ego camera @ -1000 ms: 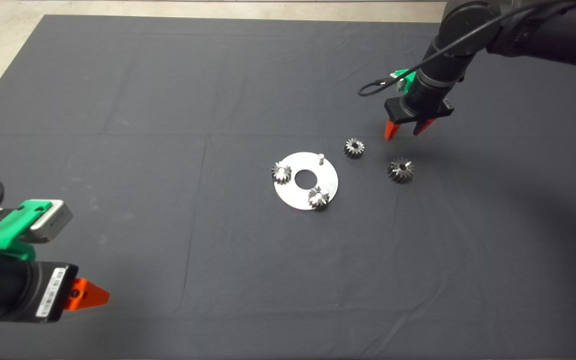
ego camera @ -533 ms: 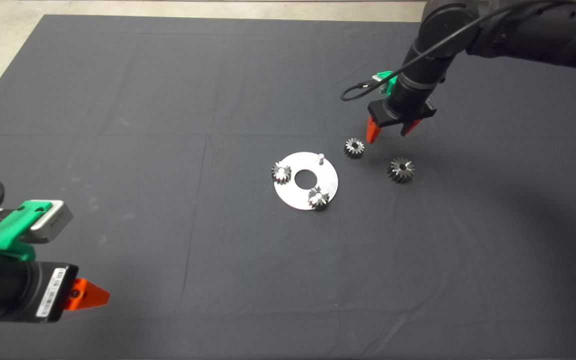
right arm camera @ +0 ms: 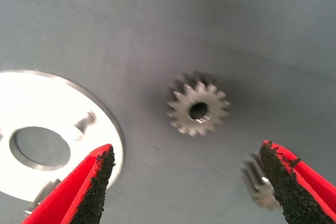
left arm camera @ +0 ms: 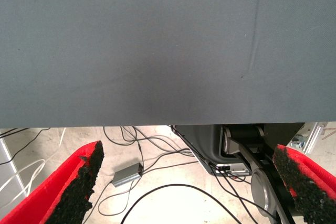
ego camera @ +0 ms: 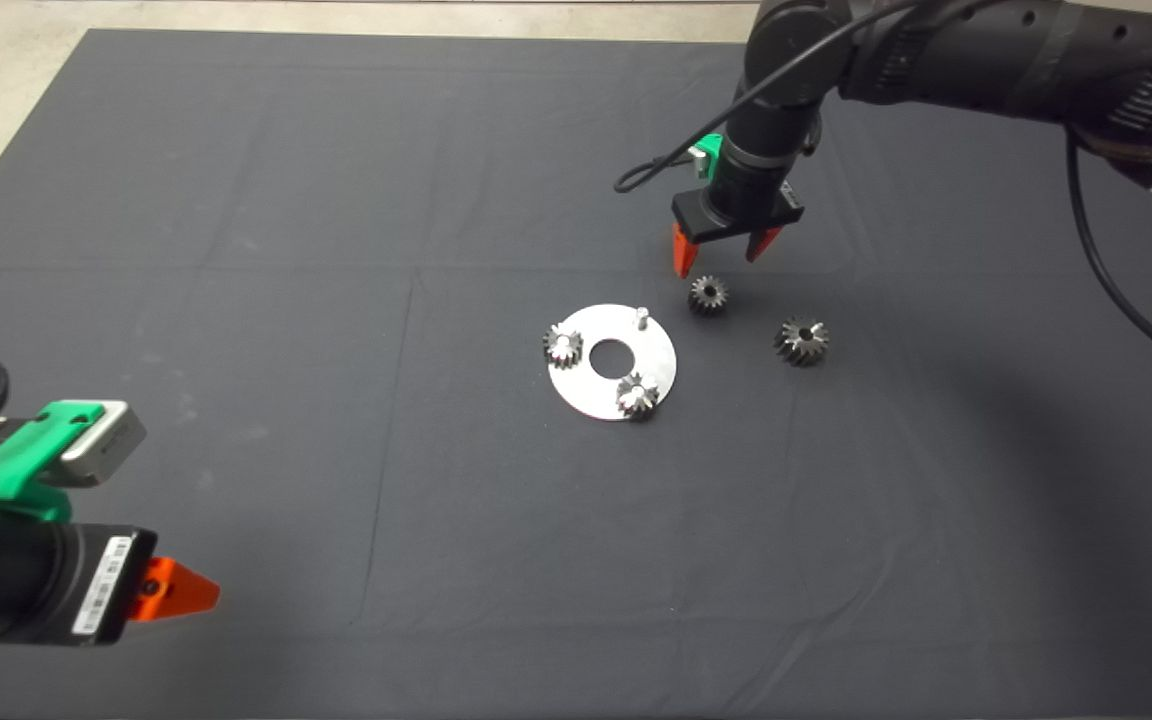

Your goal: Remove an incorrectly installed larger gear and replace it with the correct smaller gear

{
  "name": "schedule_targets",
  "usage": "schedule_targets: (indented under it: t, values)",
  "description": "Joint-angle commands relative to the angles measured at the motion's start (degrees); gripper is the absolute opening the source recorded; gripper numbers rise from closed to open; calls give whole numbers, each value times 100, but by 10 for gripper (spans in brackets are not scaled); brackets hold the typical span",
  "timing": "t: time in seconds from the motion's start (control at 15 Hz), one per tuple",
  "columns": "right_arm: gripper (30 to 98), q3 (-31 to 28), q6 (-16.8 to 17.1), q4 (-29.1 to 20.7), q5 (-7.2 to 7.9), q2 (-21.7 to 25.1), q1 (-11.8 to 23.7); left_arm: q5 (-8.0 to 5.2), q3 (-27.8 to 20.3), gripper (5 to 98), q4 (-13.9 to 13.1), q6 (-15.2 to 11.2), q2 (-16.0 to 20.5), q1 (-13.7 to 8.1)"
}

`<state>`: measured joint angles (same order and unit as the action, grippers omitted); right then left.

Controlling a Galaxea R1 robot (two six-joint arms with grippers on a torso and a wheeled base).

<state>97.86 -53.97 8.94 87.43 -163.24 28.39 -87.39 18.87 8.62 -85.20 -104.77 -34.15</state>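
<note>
We judge the first half done: the larger gear [ego camera: 802, 340], dark steel with slanted teeth, lies loose on the dark mat [ego camera: 236, 250] towards its right edge. The smaller gear [ego camera: 708, 295], fine-toothed dark steel, lies beside the round silver plate [ego camera: 586, 385], whose bare pin [ego camera: 642, 316] awaits it. Our right gripper [ego camera: 716, 250] hovers wide open above it; the left gripper [ego camera: 176, 590] waits, open, at the near-left corner.

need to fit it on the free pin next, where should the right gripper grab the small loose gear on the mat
Grip the smaller gear across its toothed rim, coming straight down from above: it lies flat on the mat, hole up. The open right gripper hovers just above it.
</note>
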Motion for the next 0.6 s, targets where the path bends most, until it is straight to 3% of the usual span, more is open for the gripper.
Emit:
schedule_targets:
  t: [0.0,0.53]
  values:
    - [731,390,225,266,521,-143,-57,-305,-61,839,35,-32,12,4]
    - [731,1207,519,486,512,-241,-300,-304,-61,839,43,-32,-49,66]
